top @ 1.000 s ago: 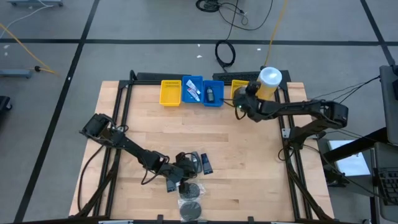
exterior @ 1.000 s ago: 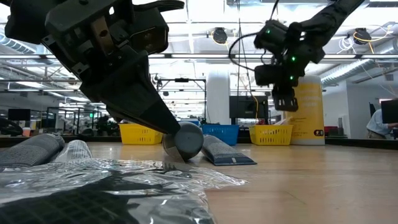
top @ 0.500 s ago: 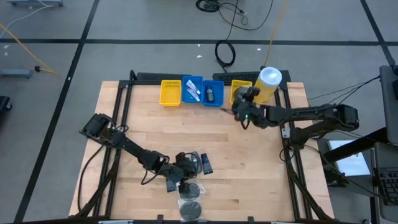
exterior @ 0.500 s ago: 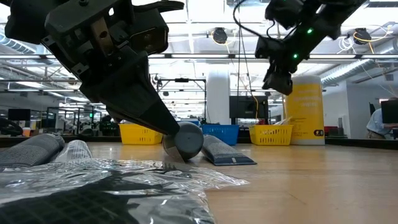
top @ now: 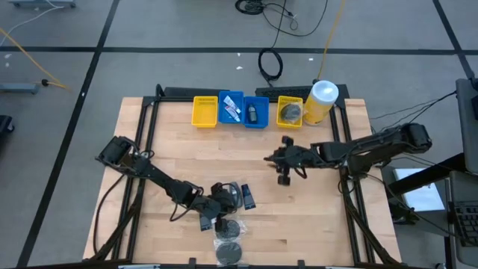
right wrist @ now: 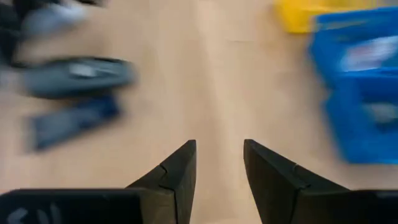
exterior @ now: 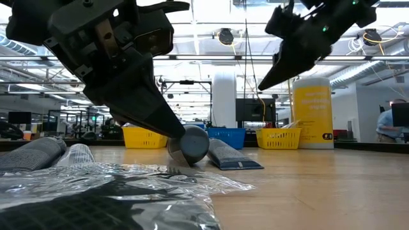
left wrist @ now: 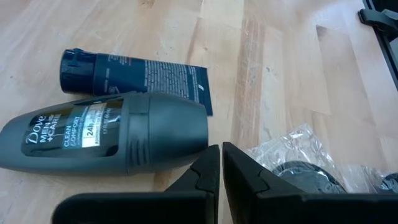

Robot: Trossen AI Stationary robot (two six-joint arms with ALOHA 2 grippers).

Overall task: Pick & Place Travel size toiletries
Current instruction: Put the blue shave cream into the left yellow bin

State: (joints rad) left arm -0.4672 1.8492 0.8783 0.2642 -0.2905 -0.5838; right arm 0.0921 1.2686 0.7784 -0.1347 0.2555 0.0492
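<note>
Toiletries still to be sorted lie at the near edge of the worktop: mesh puffs point(top: 228, 239) in clear wrap nearest, then a dark roll-on bottle point(left wrist: 106, 138) and a flat dark tube point(left wrist: 134, 76) just beyond. The left gripper point(top: 222, 205) rests beside the bottle, fingers pressed shut, holding nothing. Farther off, the right gripper point(top: 284, 161) has swung from the far yellow bin point(top: 290, 111) to mid-worktop, fingers part open and empty. A puff point(top: 290, 112) now sits in that bin, so I judge one drop-off done and a return for the next item.

Robotics lab: taped floor point(top: 89, 67), monitors point(exterior: 255, 108).
</note>
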